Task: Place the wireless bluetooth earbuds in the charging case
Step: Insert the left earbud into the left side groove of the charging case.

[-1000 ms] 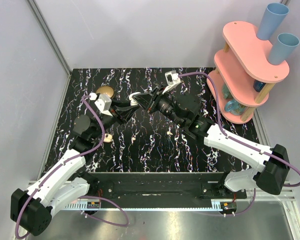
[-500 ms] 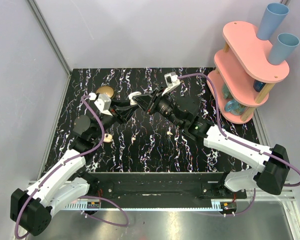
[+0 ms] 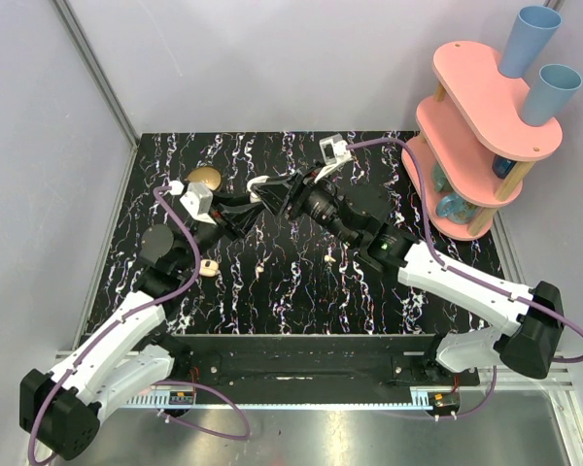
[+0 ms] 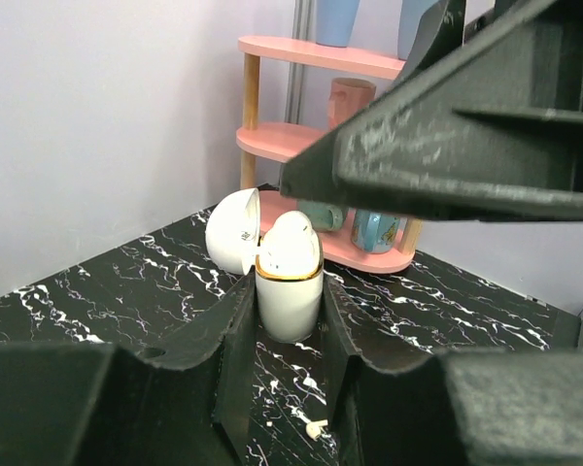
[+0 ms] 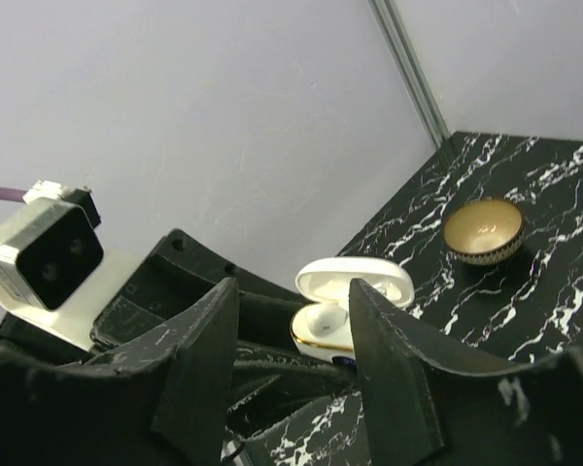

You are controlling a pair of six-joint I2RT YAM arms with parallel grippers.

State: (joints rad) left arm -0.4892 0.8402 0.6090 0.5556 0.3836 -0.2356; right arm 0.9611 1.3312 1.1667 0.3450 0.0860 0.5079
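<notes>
The white charging case [image 4: 290,296] stands upright between the fingers of my left gripper [image 4: 288,320], above the table. Its lid [image 4: 231,231] is open. No earbud sits in the case yet, as also seen in the right wrist view [image 5: 326,319]. From above, the case [image 3: 257,183] is at the table's middle left, in my left gripper [image 3: 251,197]. My right gripper [image 3: 272,192] is open and empty, right beside and over the case, its fingers [image 5: 202,359] astride it. Two loose earbuds lie on the table, one [image 3: 259,264] near the centre and one [image 3: 330,257] to its right.
A brass bowl [image 3: 204,179] stands at the back left, close behind the left gripper. A pink shelf rack [image 3: 481,146] with blue cups fills the back right corner. A small tan object [image 3: 208,268] lies beside the left arm.
The right gripper has edged a little left, closer over the case. The left gripper still holds the case in nearly the same spot.
</notes>
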